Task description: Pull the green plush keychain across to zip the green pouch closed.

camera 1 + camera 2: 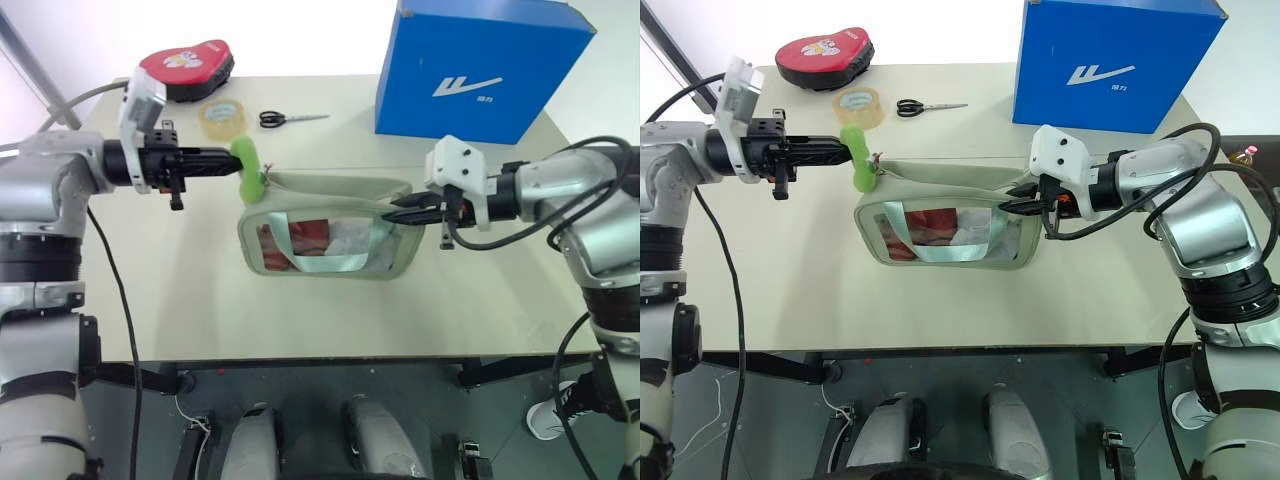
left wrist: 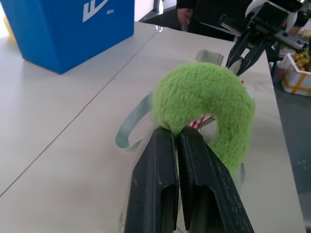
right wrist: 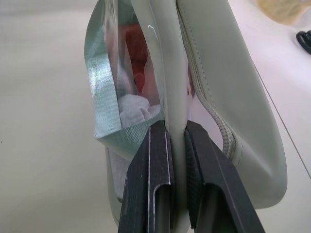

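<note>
Clamping the fuzzy lime-green ring keychain (image 1: 247, 170), the left gripper (image 1: 226, 158) has it at the sage-green fabric pouch's (image 1: 330, 235) far end while the right gripper (image 1: 397, 212) pinches the opposite corner; zipping looks barely begun.

left gripper (image 1: 228, 159) jaws clamped, right gripper (image 1: 392, 213) jaws clamped

Bright, even light; blown-out background

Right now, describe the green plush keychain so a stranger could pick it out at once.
Start at the big blue box at the table's far edge, then drop to the green pouch held up mid-table. At the pouch's top corner on the robot's left, the left gripper pinches the green plush keychain. It is a fuzzy, bright lime ring, unlike the smooth tan tape roll behind it.
</note>
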